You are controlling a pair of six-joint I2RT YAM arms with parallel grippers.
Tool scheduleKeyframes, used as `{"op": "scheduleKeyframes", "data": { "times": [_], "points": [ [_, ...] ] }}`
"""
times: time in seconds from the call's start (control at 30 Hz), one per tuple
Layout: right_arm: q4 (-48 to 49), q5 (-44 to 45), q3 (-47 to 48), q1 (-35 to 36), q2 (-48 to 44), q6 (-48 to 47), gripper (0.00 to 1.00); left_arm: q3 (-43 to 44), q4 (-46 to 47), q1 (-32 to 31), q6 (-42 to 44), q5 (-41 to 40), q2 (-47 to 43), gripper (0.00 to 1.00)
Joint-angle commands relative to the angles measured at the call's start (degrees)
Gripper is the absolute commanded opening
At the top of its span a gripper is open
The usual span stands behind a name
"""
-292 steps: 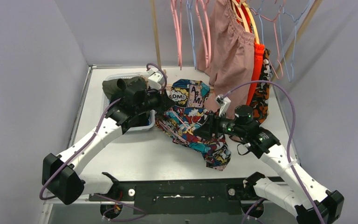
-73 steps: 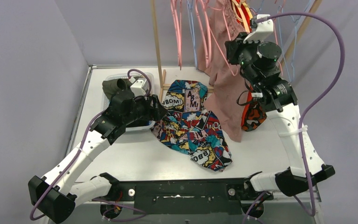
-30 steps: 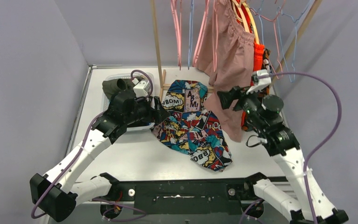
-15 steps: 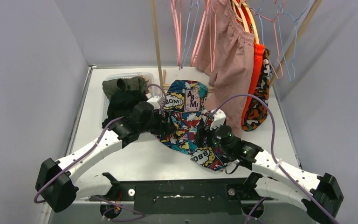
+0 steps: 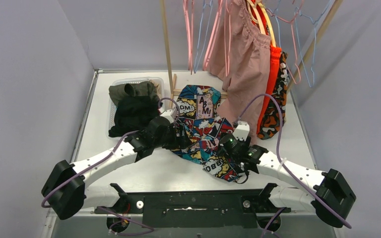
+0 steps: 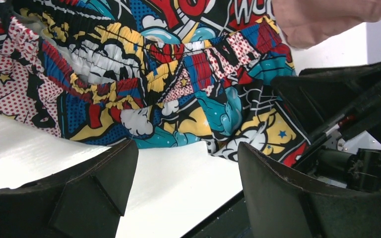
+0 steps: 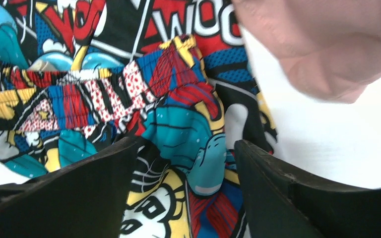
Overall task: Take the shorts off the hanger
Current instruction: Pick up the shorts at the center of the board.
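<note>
The multicolour comic-print shorts (image 5: pixel 203 126) lie spread on the white table, off any hanger. My left gripper (image 5: pixel 181 138) is low at their left edge and open; in the left wrist view its jaws (image 6: pixel 186 163) frame bare table just short of the comic shorts' hem (image 6: pixel 144 74). My right gripper (image 5: pixel 224 145) sits on the right part of the comic shorts, open, with printed fabric (image 7: pixel 188 148) lying loose between its fingers. Dusty pink shorts (image 5: pixel 245 54), orange shorts (image 5: pixel 274 74) and orange-black patterned shorts (image 5: pixel 277 106) still hang on hangers at the back right.
A white basket (image 5: pixel 113 106) at the back left holds olive green shorts (image 5: pixel 131 90) and black shorts (image 5: pixel 134 115). Bare pink and blue hangers (image 5: pixel 193 29) hang beside the wooden rack post (image 5: pixel 167 49). The pink shorts' leg (image 7: pixel 327 44) dangles just beyond my right gripper.
My right arm dropped from the hanging pink shorts down onto the comic-print shorts. My left arm left the basket and slid right to the comic shorts' edge, uncovering the black shorts.
</note>
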Motion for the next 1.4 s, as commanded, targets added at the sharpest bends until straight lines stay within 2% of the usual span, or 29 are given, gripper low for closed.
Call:
{"op": "scheduleKeyframes", "data": {
  "times": [0.0, 0.13, 0.27, 0.33, 0.4, 0.43, 0.5, 0.63, 0.77, 0.87, 1.0, 1.07, 1.1, 1.17, 1.3, 1.33, 1.37],
  "points": [
    [5.3, -5.2, -2.0, 0.3, -0.1, -1.4, 0.66, 3.0, 5.0, -0.3, 1.8, 0.3, 4.4, 0.73],
    [10.2, -7.0, -4.0, 0.3, -1.3, -2.3, 0.52, 3.4, 6.1, -0.3, -0.8, 1.2, 8.3, 0.73],
    [20.2, -10.8, -9.4, 0.7, -3.1, -1.0, 0.36, 4.4, 7.5, -0.3, -3.5, 0.8, 11.8, 0.73],
    [25.8, -13.7, -12.5, 0.7, -3.6, -0.6, 0.33, 4.7, 8.7, -0.3, -8.8, -0.5, 13.7, 0.73],
    [31.6, -17.3, -15.5, 0.8, -3.8, -1.0, 0.29, 2.9, 14.0, -0.4, -16.7, 0.8, 16.3, 0.74],
    [35.3, -18.5, -17.3, 0.8, -3.8, -0.7, 0.24, 3.2, 14.7, -0.5, -19.8, 1.6, 17.9, 0.74],
    [42.2, -20.9, -20.9, 0.8, -3.7, 0.6, 0.15, 7.5, 9.5, -1.1, -21.3, 0.1, 22.0, 0.74],
    [50.1, -23.6, -25.3, 1.2, -3.7, 2.0, 0.13, 16.7, -2.1, -4.1, -23.3, -7.5, 28.0, 0.76],
    [54.6, -25.2, -27.5, 1.6, -3.8, 1.0, 0.14, 22.6, -13.6, -7.9, -27.0, -19.2, 33.5, 0.77],
    [58.6, -27.2, -29.0, 1.7, -2.8, 0.0, 0.14, 25.8, -19.0, -8.1, -29.4, -20.7, 38.8, 0.77],
    [63.9, -31.8, -29.5, 1.9, -0.4, -1.9, 0.15, 30.1, -22.3, -8.8, -25.1, -21.4, 45.0, 0.76],
    [66.0, -33.5, -29.3, 1.8, 1.8, -2.0, 0.16, 28.7, -18.5, -9.1, -22.3, -18.1, 45.9, 0.7],
    [65.9, -34.0, -28.7, 1.5, 3.1, -2.0, 0.16, 27.1, -15.7, -9.5, -21.6, -17.0, 45.3, 0.64],
    [66.4, -33.9, -27.8, 1.5, 5.5, -1.8, 0.16, 21.8, -8.1, -9.8, -20.2, -14.1, 42.8, 0.47],
    [70.6, -33.1, -27.9, 1.4, 9.4, 0.0, 0.17, 12.9, 3.4, -7.8, -18.4, -6.8, 38.4, 0.06],
    [70.5, -33.0, -27.7, 1.4, 10.0, 0.2, 0.19, 11.5, 4.7, -7.2, -17.7, -5.5, 37.9, 0.0],
    [70.1, -32.8, -27.3, 1.3, 10.4, 0.4, 0.2, 10.8, 5.3, -6.5, -16.9, -4.9, 37.3, 0.0]
  ]
}}
